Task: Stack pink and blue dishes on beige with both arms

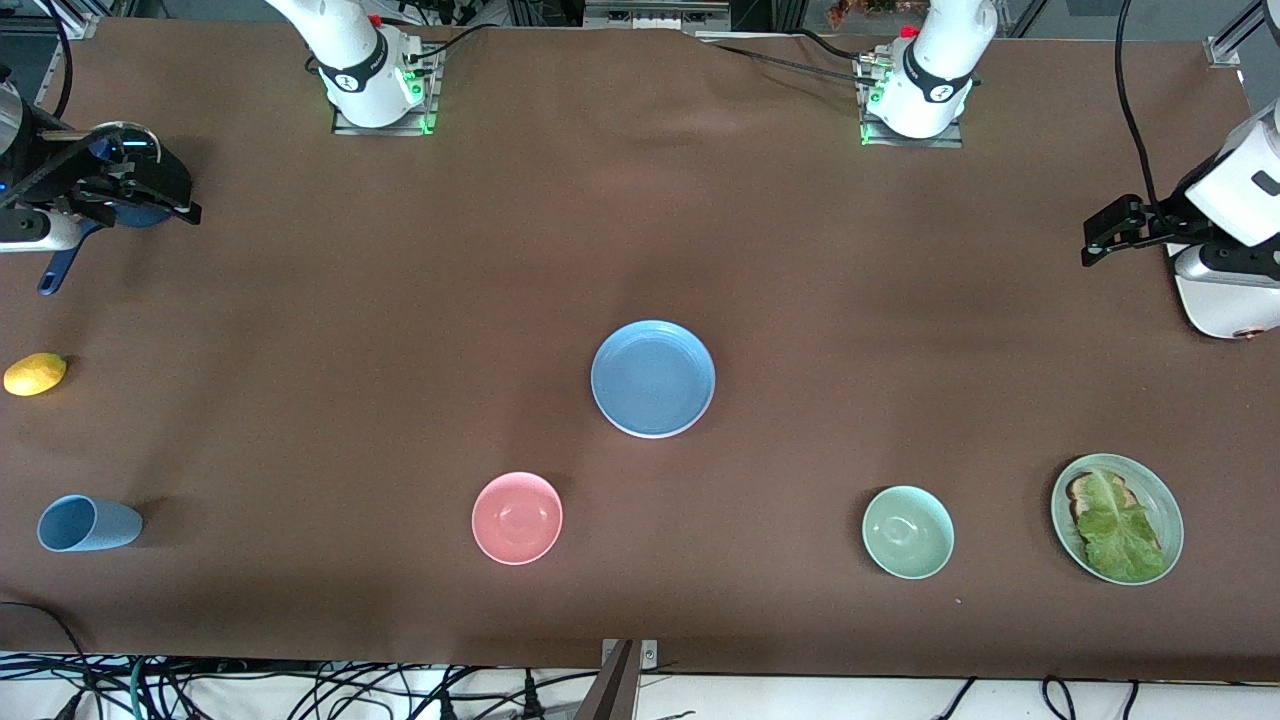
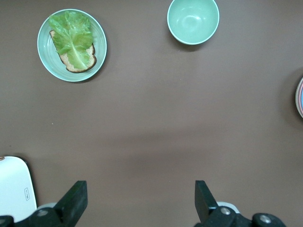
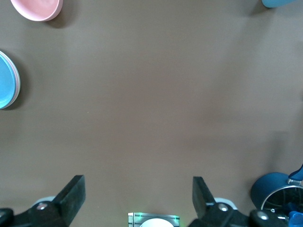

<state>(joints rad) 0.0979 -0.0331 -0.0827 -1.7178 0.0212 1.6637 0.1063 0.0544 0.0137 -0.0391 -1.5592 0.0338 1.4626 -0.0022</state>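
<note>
Lying mid-frame in the front view, the blue plate [image 1: 653, 378] tops a stack whose pink rim barely shows beneath; any beige plate is hidden. Around it sit a pink bowl [image 1: 517, 517], green bowl [image 1: 908, 532], lettuce plate [image 1: 1117, 518], cup [image 1: 88, 523] and lemon [image 1: 35, 373]. The left arm waits while the right arm moves slowly, the left gripper [image 2: 139, 201] and right gripper [image 3: 138, 196] spread wide over bare table [image 1: 900, 330].

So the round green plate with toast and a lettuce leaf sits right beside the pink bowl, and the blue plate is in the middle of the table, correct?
Not quite. In the front view, the round green plate with toast and lettuce sits beside the pale green bowl, toward the left arm's end of the table. The pink bowl is farther along, toward the right arm's end. The blue plate is indeed in the middle.
</note>
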